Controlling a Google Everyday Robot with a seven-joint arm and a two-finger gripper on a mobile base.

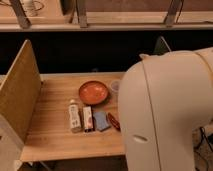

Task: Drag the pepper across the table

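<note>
White arm housing [165, 110]: the largest thing we see; it fills the right half of the frame and blocks our view of the table's right side.
Pale wooden table [50, 135]: plank top across the centre-left. We judge the bare stretch at lower left to be the room left for a drag.
Tan side panel [20, 95]: stands upright along the left edge, probably as a barrier to stop things sliding off.
Orange-red plate [93, 92]: lies flat at mid-frame, behind the row of smaller items.
White bottle [74, 116]: stands upright, leftmost in that row.
Red-and-white pack [87, 119]: just right of the bottle.
Blue pad [101, 120]: next in the row, flat on the wood.
Pepper [114, 121]: dark red, at lower centre, just beside the pad's right edge and close against the arm housing; it appears not yet dragged.
Gripper: nowhere in view, presumably hidden by the housing; we cannot tell how wide it stands or whether it holds or touches anything.
</note>
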